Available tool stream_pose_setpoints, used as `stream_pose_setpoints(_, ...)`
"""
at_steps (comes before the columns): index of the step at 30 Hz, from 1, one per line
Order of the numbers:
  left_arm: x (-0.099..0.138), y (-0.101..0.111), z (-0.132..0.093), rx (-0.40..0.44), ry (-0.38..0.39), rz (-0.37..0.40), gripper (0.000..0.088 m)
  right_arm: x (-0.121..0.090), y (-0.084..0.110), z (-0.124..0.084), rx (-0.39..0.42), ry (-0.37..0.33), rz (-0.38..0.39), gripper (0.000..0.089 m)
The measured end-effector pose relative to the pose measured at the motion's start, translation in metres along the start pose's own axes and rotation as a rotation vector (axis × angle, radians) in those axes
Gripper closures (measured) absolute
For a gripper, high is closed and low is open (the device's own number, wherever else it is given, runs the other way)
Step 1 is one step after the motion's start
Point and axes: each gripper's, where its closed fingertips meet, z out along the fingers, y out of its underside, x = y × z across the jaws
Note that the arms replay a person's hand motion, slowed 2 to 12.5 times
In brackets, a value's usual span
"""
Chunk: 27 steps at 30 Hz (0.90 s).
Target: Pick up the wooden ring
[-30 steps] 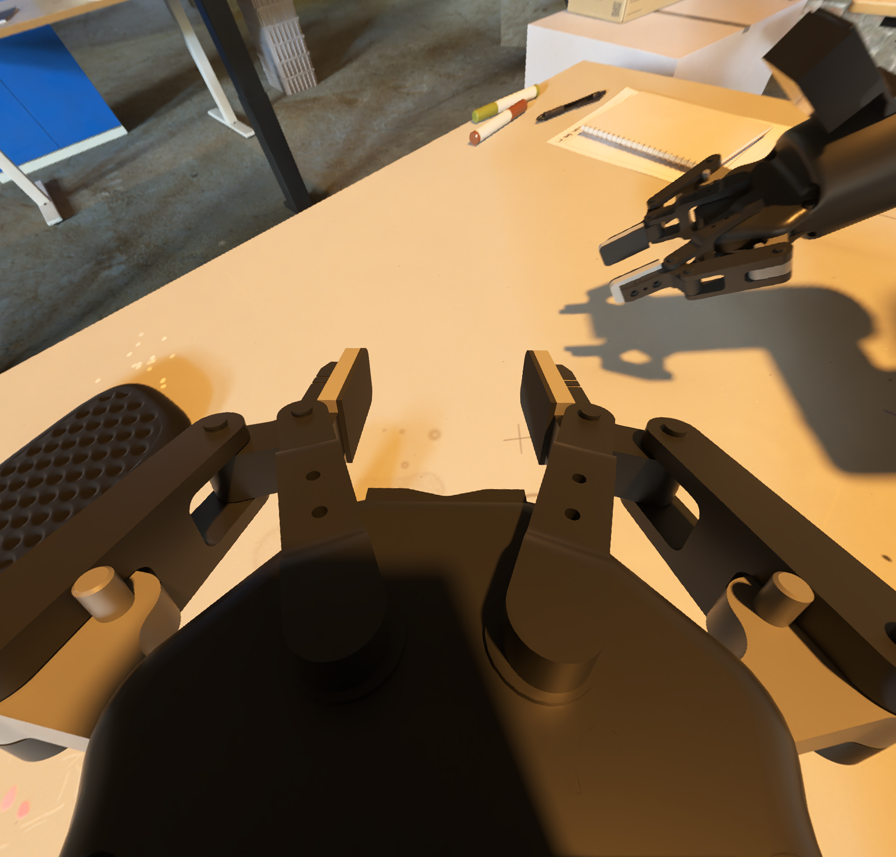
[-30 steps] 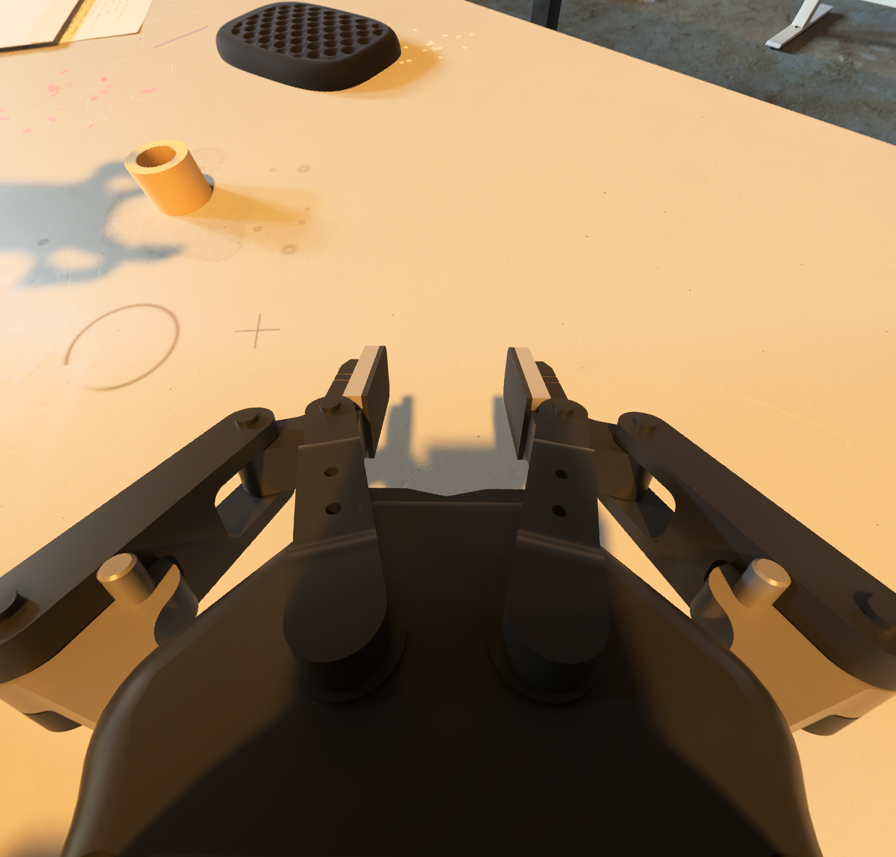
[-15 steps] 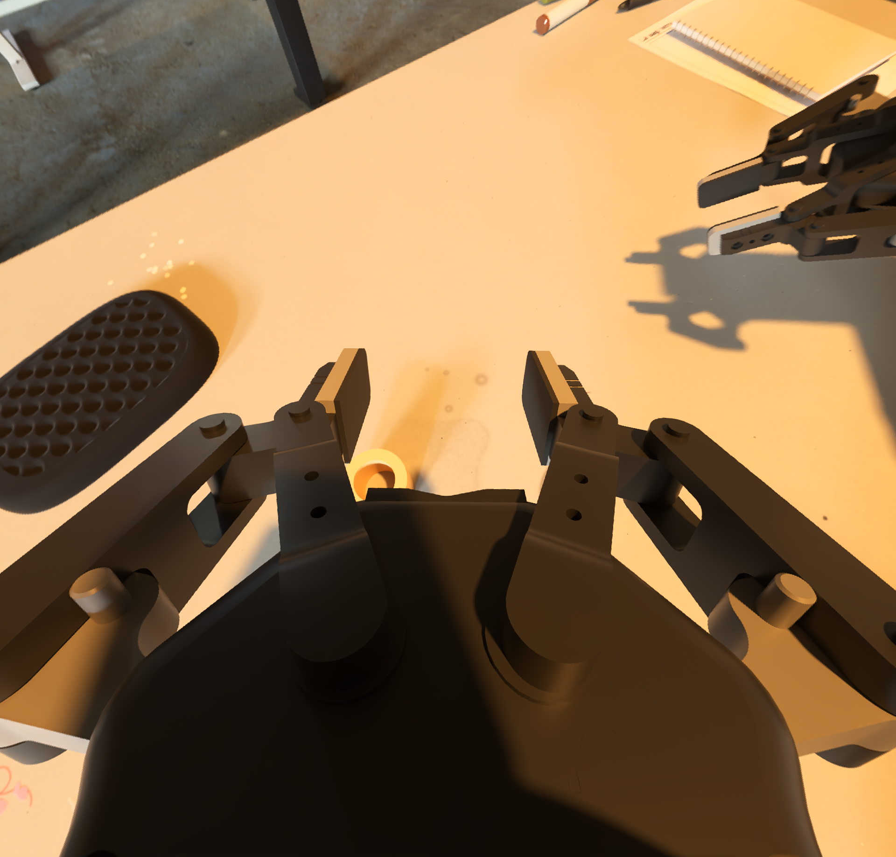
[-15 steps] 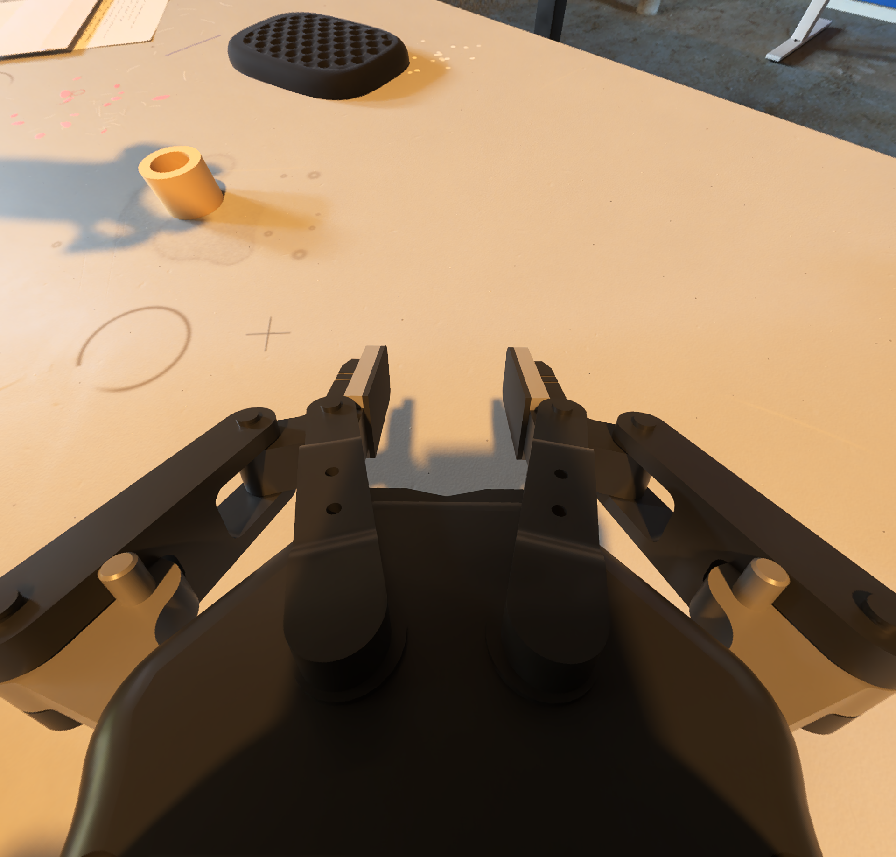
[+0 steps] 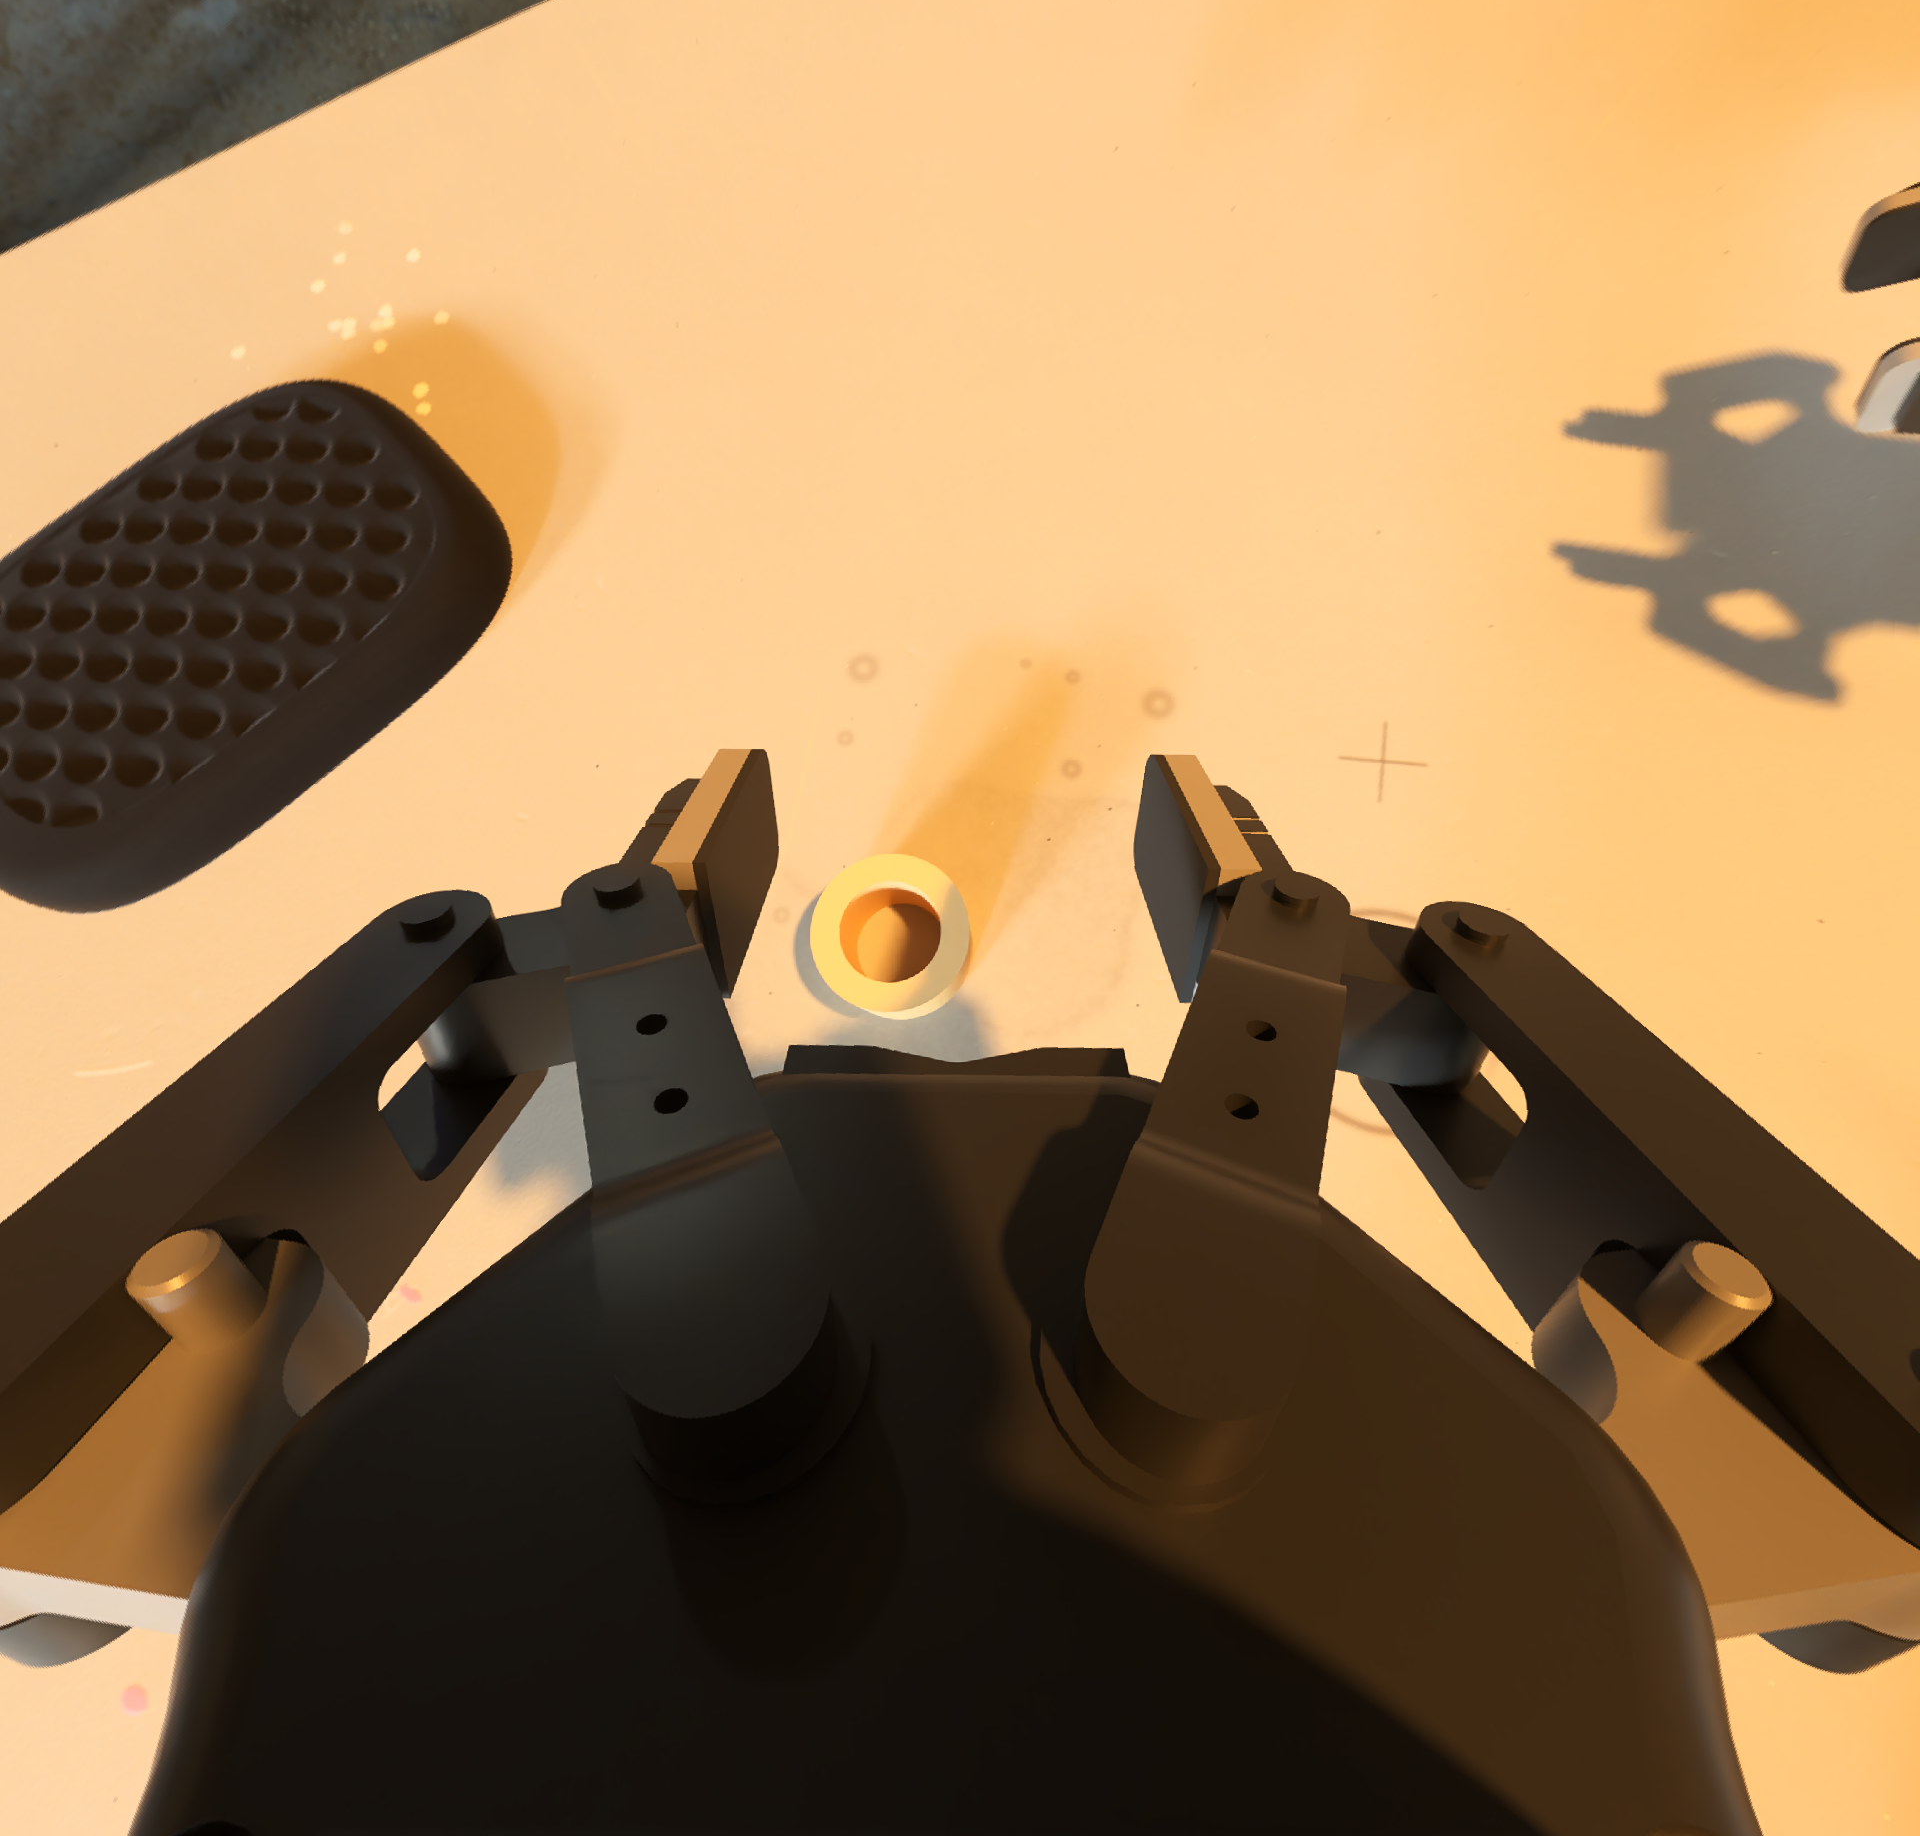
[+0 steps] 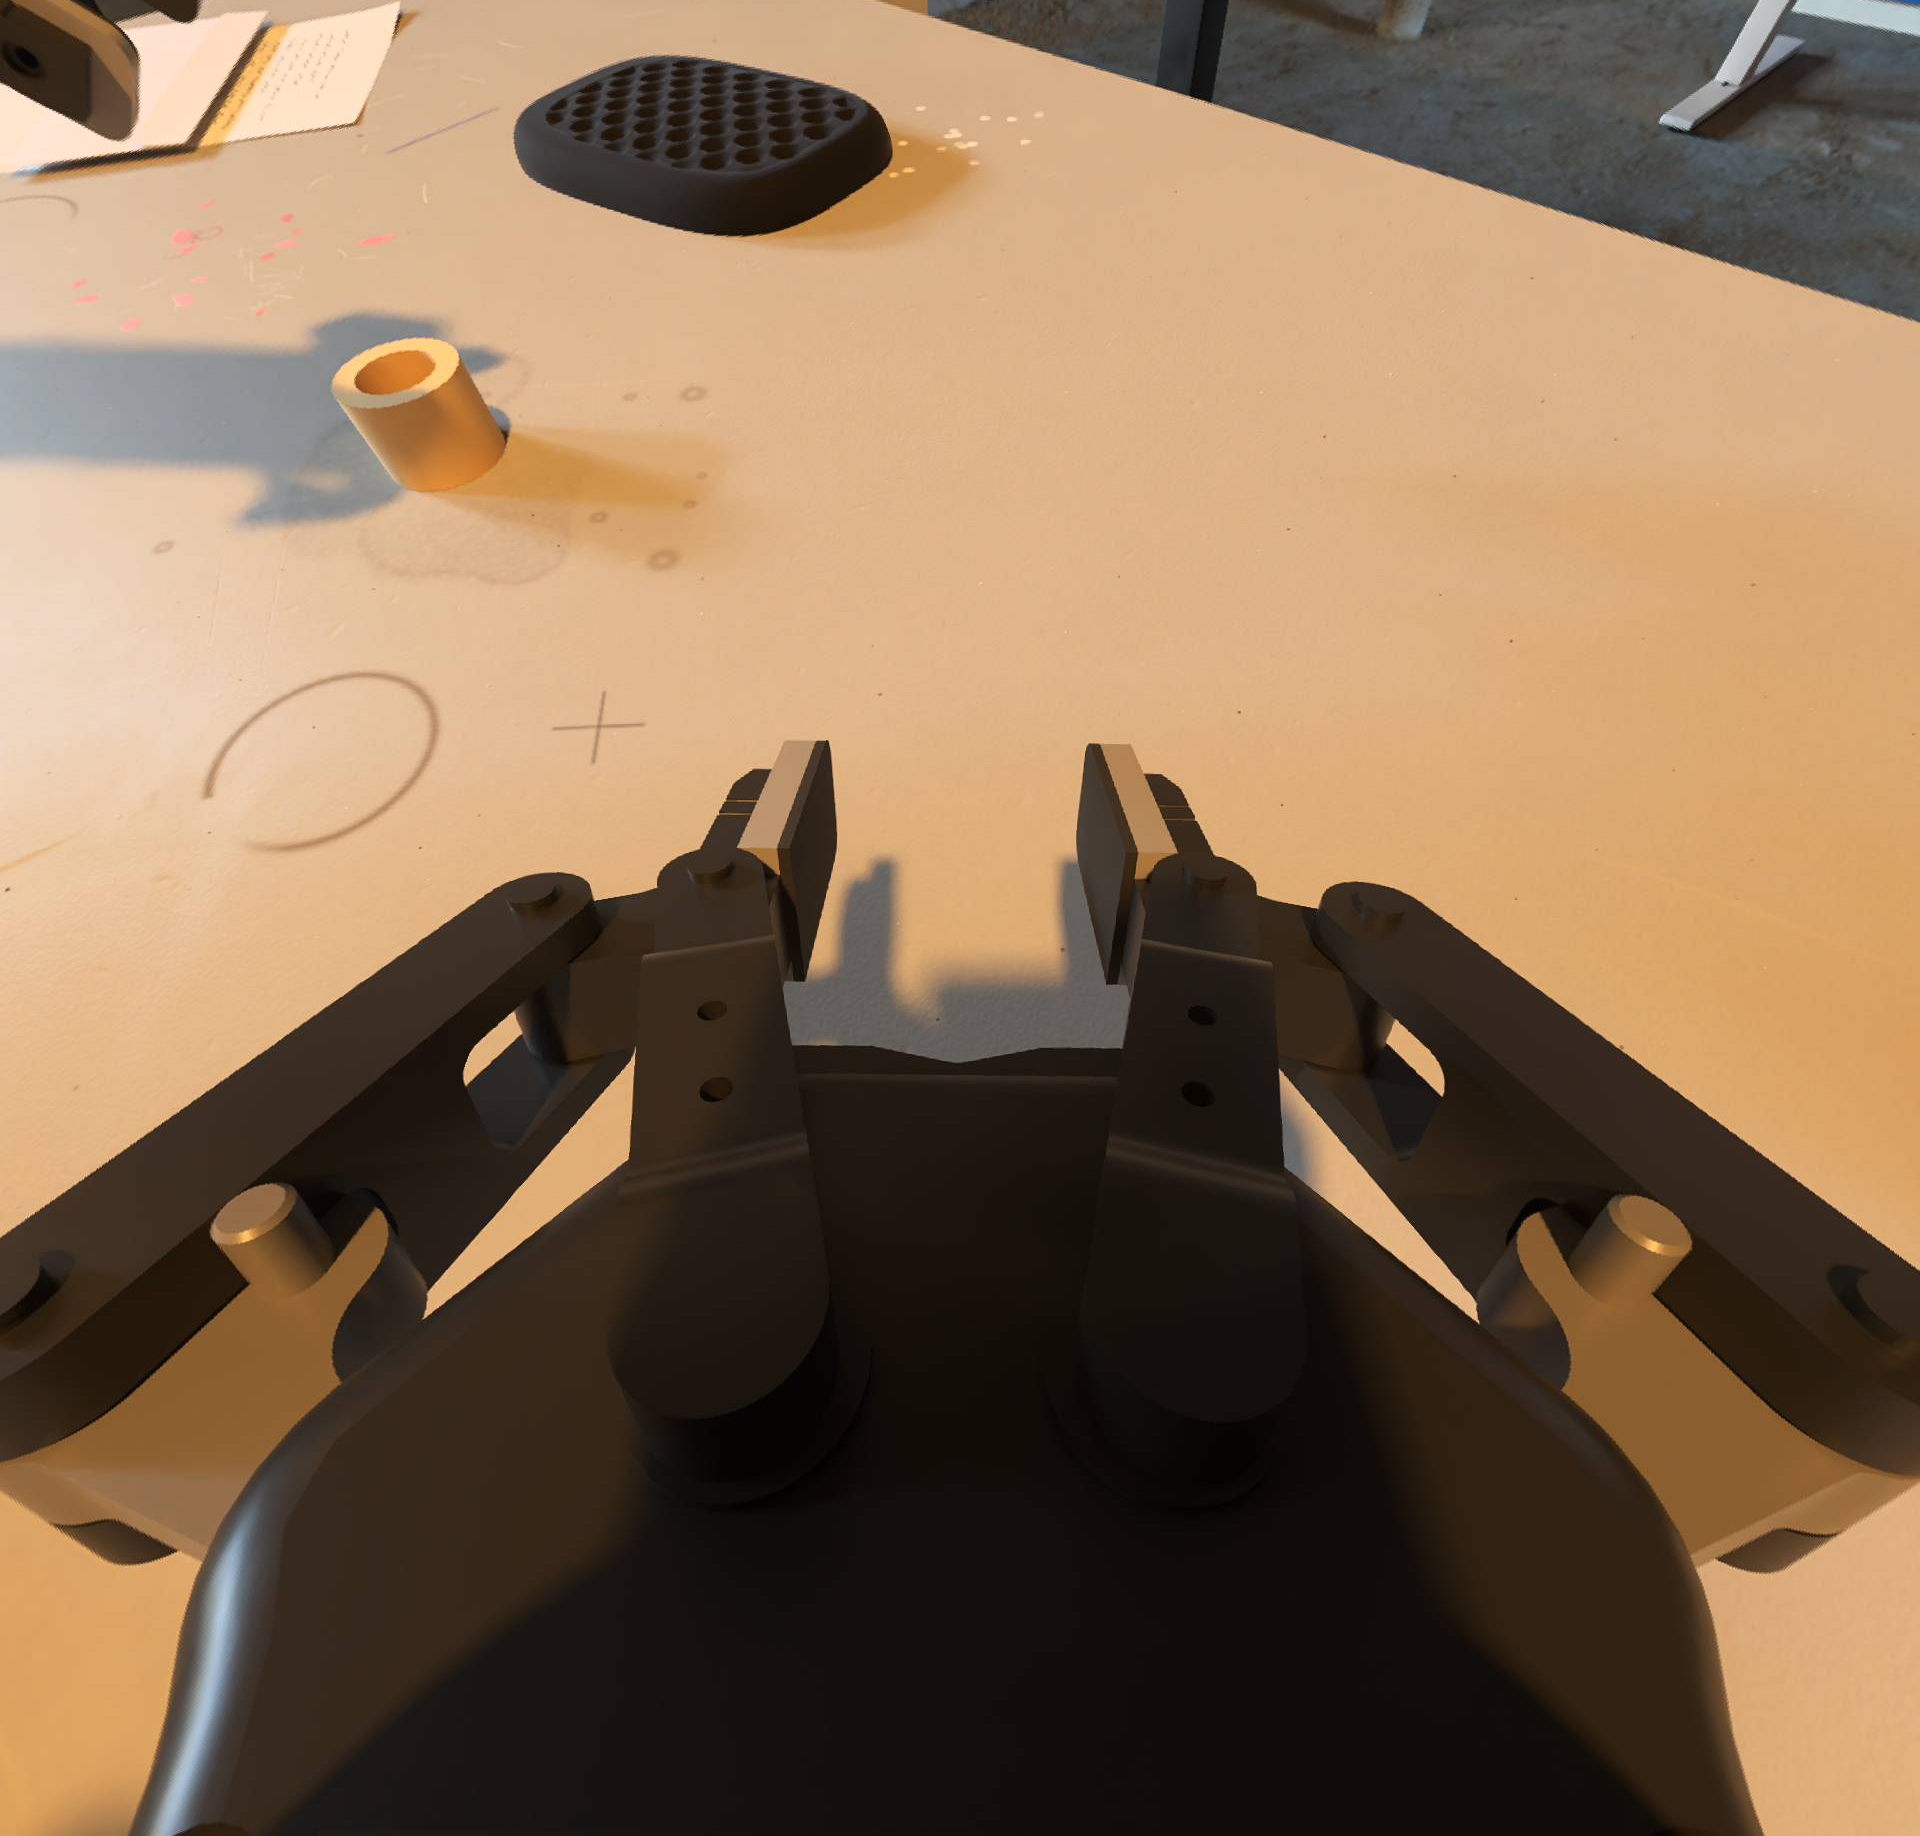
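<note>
- Wooden ring (image 5: 889, 934) stands upright on the tabletop (image 5: 1039, 332), under the left gripper (image 5: 956, 851), nearer its left finger, probably not touching.
- Left gripper's spread wide, empty.
- Right gripper (image 6: 956, 830) open too, holding nothing, well apart from the ring.

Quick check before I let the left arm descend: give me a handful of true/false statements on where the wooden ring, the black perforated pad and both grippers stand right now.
1. The left gripper is open. True.
2. The wooden ring is clamped between the left gripper's fingers. False: it stands on the table, seen between the fingers but nearer the one on the picture's left, and neither visibly touches it.
3. The ring stands with its hole facing up. True, as the right wrist view also shows.
4. The right gripper holds the ring. False: it is open and empty, with the ring far off to its left.
5. The ring sits on the black perforated pad. False: the pad lies apart from it.
</note>
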Motion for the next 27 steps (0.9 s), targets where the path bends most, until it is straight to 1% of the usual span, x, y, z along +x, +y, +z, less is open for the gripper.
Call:
stream_pose_setpoints(7,-0.011,0.012,0.01,-0.06,-0.036,-0.014,0.0264,0.0,0.0,0.0,-0.001,0.001,0.0,0.0469)
stream_pose_setpoints(15,-0.018,0.021,0.019,-0.097,-0.059,-0.029,0.0265,0.001,0.001,0.0,-0.003,0.008,-0.004,0.047)
stream_pose_setpoints(27,-0.012,0.031,0.03,-0.137,-0.013,-0.07,0.0272,0.002,0.001,-0.001,-0.002,0.008,0.002,0.047)
